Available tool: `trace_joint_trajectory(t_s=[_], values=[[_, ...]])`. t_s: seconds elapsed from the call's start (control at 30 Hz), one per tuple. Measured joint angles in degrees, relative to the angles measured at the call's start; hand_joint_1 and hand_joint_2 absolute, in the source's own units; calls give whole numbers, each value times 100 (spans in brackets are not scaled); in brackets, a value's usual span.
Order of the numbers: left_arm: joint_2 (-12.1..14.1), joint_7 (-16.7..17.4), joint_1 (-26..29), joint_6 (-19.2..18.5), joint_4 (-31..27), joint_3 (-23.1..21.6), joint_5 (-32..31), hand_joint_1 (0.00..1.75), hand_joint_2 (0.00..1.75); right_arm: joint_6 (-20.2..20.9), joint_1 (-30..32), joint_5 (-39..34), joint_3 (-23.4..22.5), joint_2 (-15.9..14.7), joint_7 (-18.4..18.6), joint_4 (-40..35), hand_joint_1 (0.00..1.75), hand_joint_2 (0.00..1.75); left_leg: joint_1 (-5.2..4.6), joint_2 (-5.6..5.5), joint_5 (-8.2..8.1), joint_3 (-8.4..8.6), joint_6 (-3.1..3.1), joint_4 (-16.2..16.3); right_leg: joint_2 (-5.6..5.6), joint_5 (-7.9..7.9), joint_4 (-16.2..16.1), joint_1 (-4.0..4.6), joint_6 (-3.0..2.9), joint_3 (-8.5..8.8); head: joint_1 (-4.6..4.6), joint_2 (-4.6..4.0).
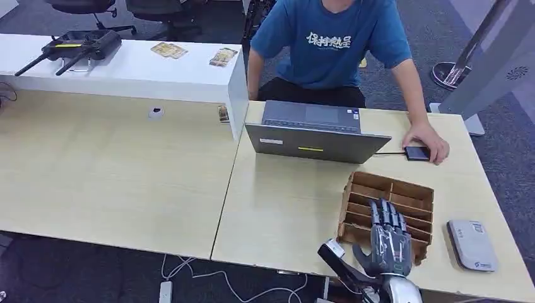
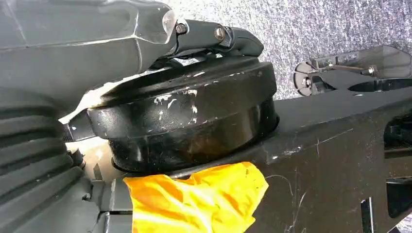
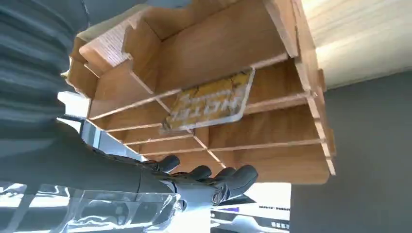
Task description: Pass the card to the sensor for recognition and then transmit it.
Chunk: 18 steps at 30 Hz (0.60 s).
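Observation:
A wooden slotted box stands on the table near its front right edge. In the right wrist view a yellow card stands tilted in one slot of the box. My right hand hovers over the box's near slots with its fingers stretched out and empty, short of the card. The grey sensor pad lies flat to the right of the box. The ribbed cover and back of my left hand show, with some of its fingers.
An open laptop stands behind the box. A person in a blue shirt sits across the table, one hand on a small black device. Loose cards and a black controller lie on the white shelf at the far left.

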Motion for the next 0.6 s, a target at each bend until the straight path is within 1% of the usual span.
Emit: trace_joint_trajectory(t_s=[0.6], values=[[2, -24, 3, 2, 0, 0, 17, 0, 175, 20, 1, -129, 11, -22, -103, -295, 0, 175, 0, 0, 0, 0, 0, 0, 0, 0, 0, 0, 0, 0, 0, 0]])
